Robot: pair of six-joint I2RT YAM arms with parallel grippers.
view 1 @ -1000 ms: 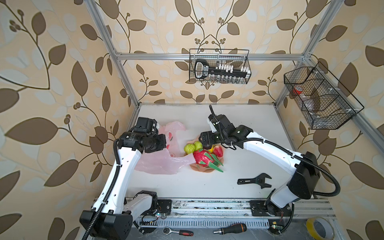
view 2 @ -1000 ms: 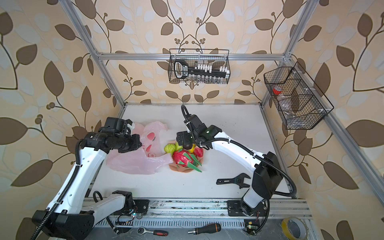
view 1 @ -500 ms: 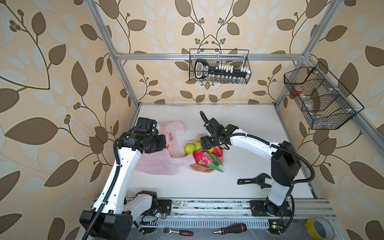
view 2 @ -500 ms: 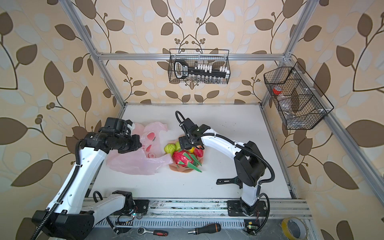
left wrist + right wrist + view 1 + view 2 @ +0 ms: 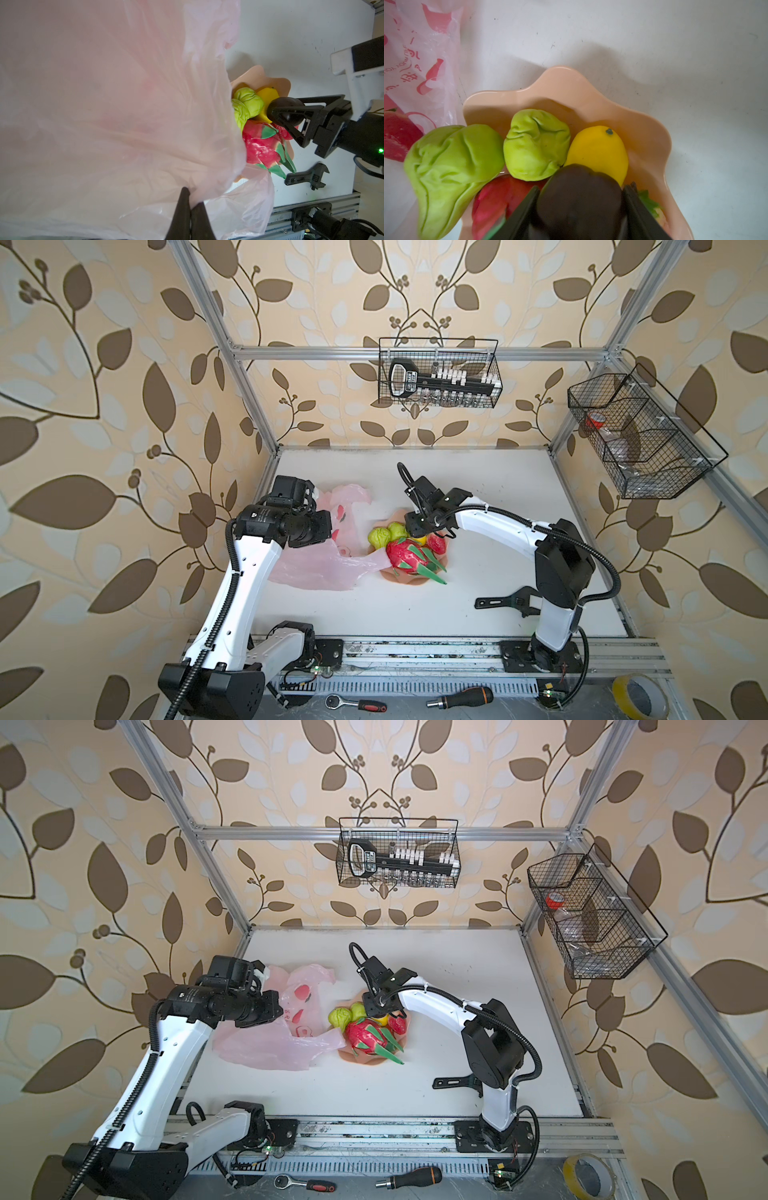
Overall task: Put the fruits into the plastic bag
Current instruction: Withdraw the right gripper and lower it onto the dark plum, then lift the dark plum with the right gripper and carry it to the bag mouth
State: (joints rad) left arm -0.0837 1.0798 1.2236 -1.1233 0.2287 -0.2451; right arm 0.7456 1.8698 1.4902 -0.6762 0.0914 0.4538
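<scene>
since a second ago: pulled the right arm's elbow in from the table's [image 5: 511,493] right edge, and narrowed the right gripper [image 5: 583,187] from wide down onto the dark purple ball [image 5: 579,207]. no shift on the left arm or in the bag.

now clamped on that ball, one finger against each flank, above the peach-pink bowl [image 5: 591,89]. cannot tell whether lifted clear of the fruit beneath.

pressed up against the ball in the right wrist view: yellow fruit [image 5: 598,153] and a green pear [image 5: 535,143]. next to that, a second green pear [image 5: 452,158], leaning out over the bowl's rim on the bag side.

in a top view, at the bowl's near side: large dragon fruit [image 5: 405,558], green scales hanging past the rim, with a red strawberry [image 5: 435,543] just to its right.

on the left, left gripper [image 5: 190,197] pinched tight on a fold of the plastic bag [image 5: 124,104], holding that film raised. rest of the bag spread on the table left of the bowl, one lobe lying against the bowl's edge.

black wrench [image 5: 498,601] flat on the table by the right arm's base, well apart from the bowl.
</scene>
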